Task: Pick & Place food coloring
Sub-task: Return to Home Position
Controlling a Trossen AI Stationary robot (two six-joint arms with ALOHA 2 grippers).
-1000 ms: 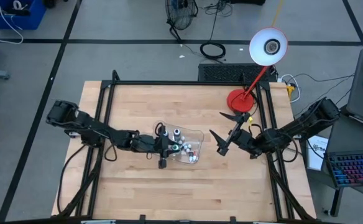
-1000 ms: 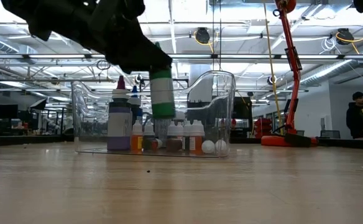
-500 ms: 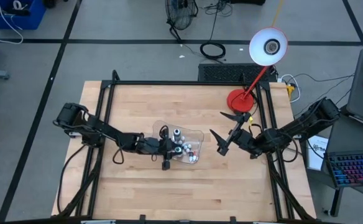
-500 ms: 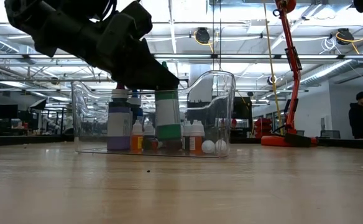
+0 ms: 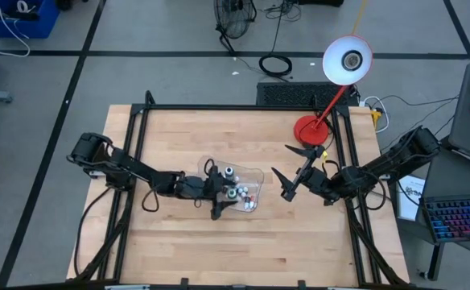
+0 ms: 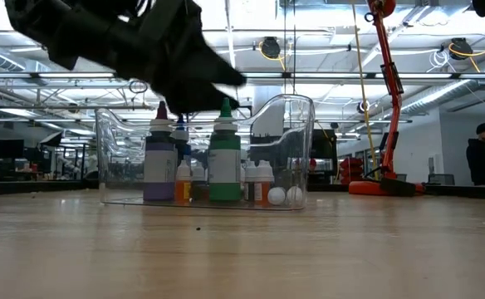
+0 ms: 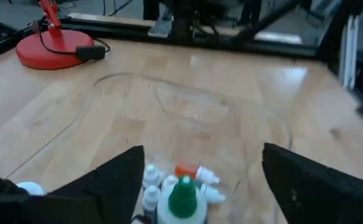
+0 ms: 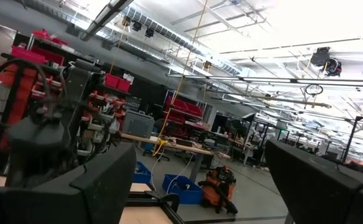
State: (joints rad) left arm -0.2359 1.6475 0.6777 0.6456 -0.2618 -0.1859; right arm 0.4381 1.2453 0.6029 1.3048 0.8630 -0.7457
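Observation:
A clear plastic tray (image 5: 255,179) stands at the table's middle and holds the food coloring. In it a green-labelled bottle (image 6: 223,162) with a green cap (image 7: 183,194) stands upright on the tray floor. Next to it are a purple-labelled bottle (image 6: 159,164) and several tiny bottles (image 6: 259,184). My left gripper (image 7: 201,165) is open at the tray's left end, just above the green bottle. One finger stands on either side of the bottle's cap, apart from it. My right gripper (image 5: 289,170) hangs open, raised, to the right of the tray.
A red desk lamp stands on its base (image 5: 309,129) at the table's far right, its white head (image 5: 348,60) beyond the far edge. Black frame rails (image 5: 138,121) run along the table's sides. A person (image 6: 482,154) stands far off in the room.
My left gripper has gone down into the tray with the green-labelled bottle and set it upright on the tray floor. It has then opened and let go. The bottle now stands free among the others.

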